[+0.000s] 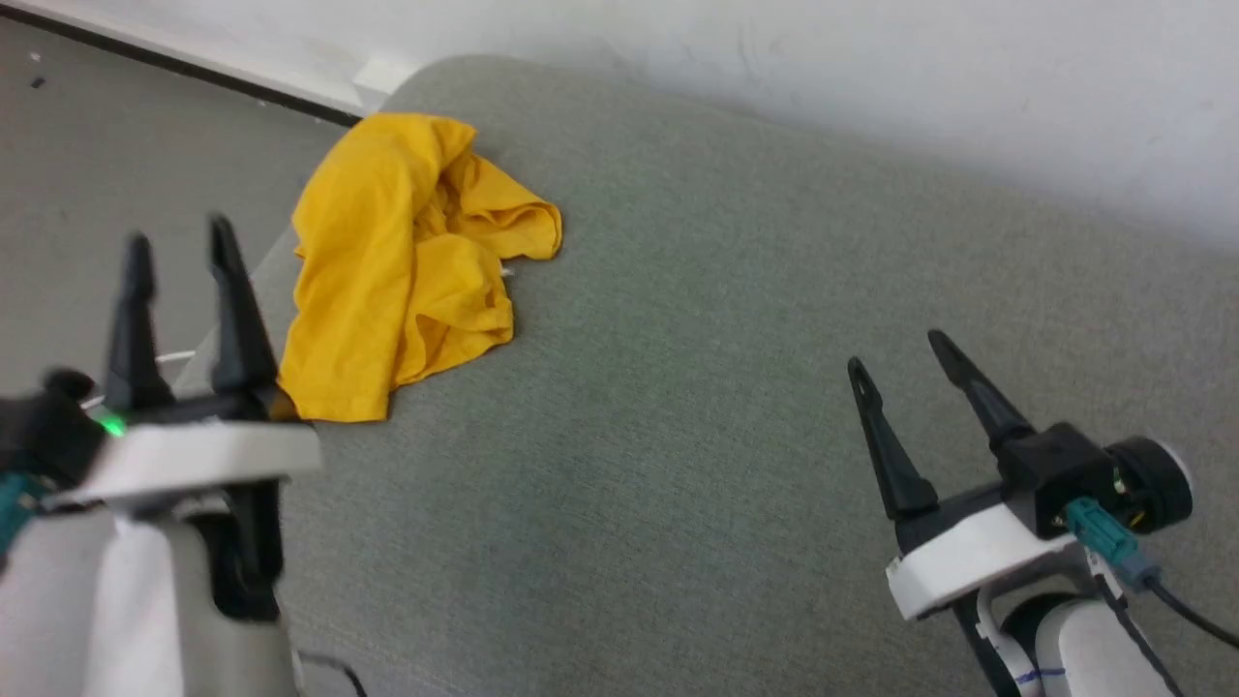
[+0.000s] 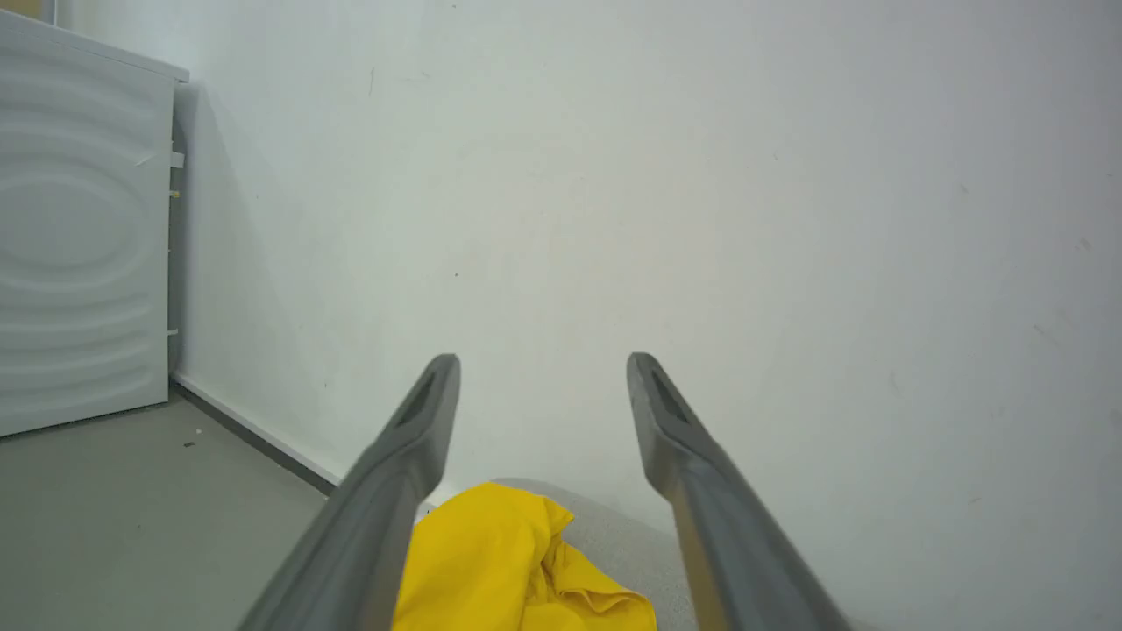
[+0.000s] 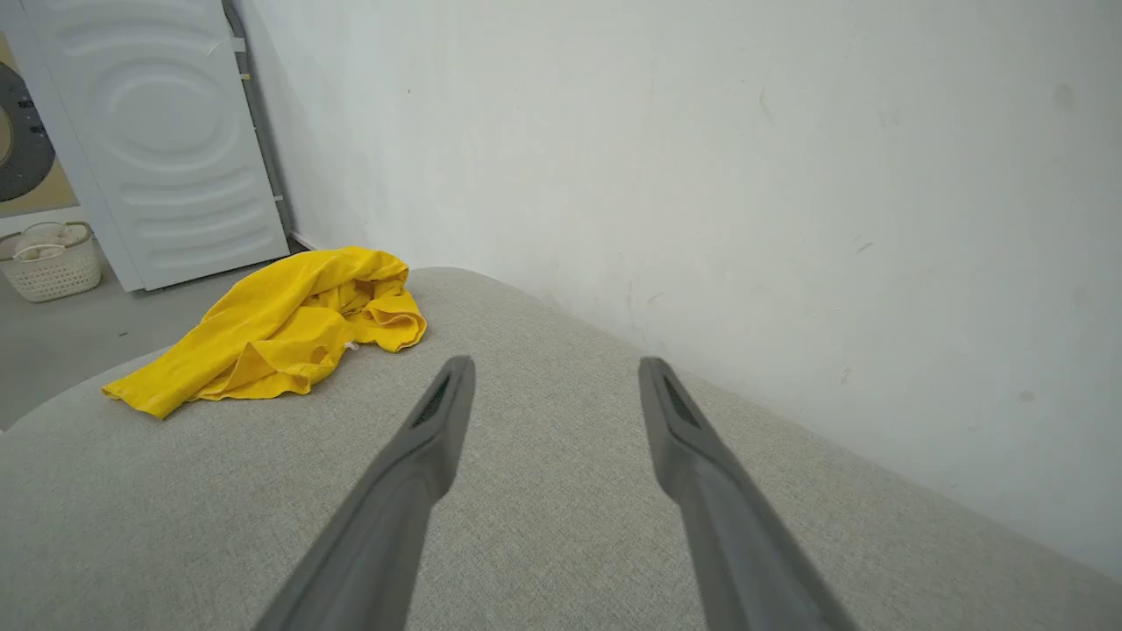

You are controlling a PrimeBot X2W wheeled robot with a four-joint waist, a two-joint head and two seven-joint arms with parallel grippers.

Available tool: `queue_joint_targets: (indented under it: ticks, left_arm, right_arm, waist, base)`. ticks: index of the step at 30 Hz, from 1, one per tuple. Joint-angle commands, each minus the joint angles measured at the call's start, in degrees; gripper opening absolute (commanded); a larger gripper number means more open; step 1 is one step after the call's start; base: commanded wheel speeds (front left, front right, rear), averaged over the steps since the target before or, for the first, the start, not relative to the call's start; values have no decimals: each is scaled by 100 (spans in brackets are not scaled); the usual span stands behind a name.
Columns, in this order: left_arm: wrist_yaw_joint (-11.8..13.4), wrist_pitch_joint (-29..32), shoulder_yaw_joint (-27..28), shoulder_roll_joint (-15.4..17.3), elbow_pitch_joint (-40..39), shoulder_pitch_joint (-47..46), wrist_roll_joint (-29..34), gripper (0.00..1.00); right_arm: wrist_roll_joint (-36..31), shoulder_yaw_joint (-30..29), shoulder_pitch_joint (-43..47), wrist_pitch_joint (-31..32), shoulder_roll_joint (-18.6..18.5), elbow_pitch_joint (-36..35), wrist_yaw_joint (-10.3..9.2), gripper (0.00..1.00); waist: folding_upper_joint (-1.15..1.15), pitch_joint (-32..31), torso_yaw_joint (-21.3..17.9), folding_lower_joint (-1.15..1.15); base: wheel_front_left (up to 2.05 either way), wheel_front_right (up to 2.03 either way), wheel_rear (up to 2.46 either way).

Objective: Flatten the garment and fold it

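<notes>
Now, the crumpled bright yellow cotton T-shirt (image 1: 407,261) is bunched at the far left corner of the grey fabric-covered surface (image 1: 697,407), reaching its left edge. Broad bare fabric is left alongside. The left gripper (image 1: 180,233) and right gripper (image 1: 896,351) are held spread, empty. A white ribbed appliance (image 3: 166,131) and a pale woven basket (image 3: 53,263) are spotted beyond.

I seem to be working in a home laundry corner: a white ribbed metal appliance cabinet (image 3: 166,149) stands against the plain white wall (image 3: 701,158), a pale perforated plastic basket (image 3: 51,261) sits beside it on grey floor (image 3: 61,350), and a grey fabric-upholstered cushion (image 3: 561,526) spreads below me.
</notes>
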Motion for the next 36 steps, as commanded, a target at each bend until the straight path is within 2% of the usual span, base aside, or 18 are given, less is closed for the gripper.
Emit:
queue_joint_targets:
  ticks: [1,4,7,14,16,22,27,28,36]
  left_arm:
    - [-91,-64,171,-10,-35,-369,-37,100]
    - [-189,-100,461,29,26,-921,-131,100]
    - [-254,-136,613,306,302,-1442,-122,100]
    - [-327,-56,480,1272,1988,-2705,-424,100]
    - [-331,175,314,1489,2472,-2961,-492,100]
    - [-333,1101,-171,1859,3797,-3518,-860,100]
    - [-333,2079,-501,1984,4743,-3737,-1242,100]
    - [-333,2079,-501,1984,4743,-3737,-1242,100]
    - [-284,3576,-574,2130,6049,-3809,-1584,100]
  right_arm:
    - [-44,32,-154,53,-57,-105,-6,100]
    - [-51,97,-306,156,-176,-249,-6,100]
    - [-35,190,-472,235,-291,-374,-6,100]
    - [28,322,-808,313,-539,-561,-6,100]
    - [43,342,-874,313,-579,-576,-6,100]
    - [80,394,-1048,302,-656,-574,-6,100]
    - [104,464,-1141,264,-666,-514,-6,100]
    - [104,464,-1141,264,-666,-514,-6,100]
    - [155,514,-1237,182,-624,-382,-6,100]
  waist:
    - [0,460,-177,-1]
    - [0,799,-311,-1]
    - [0,1135,-461,-1]
    - [0,1831,-729,-1]
    - [0,1961,-802,-1]
    - [0,2247,-986,-1]
    - [0,2361,-1110,-1]
    - [0,2361,-1110,-1]
    - [0,2420,-1314,-1]
  base:
    - [0,0,0]
    - [0,0,0]
    - [0,0,0]
    - [0,0,0]
    - [0,0,0]
    - [0,0,0]
    - [0,0,0]
    - [0,0,0]
    - [0,0,0]
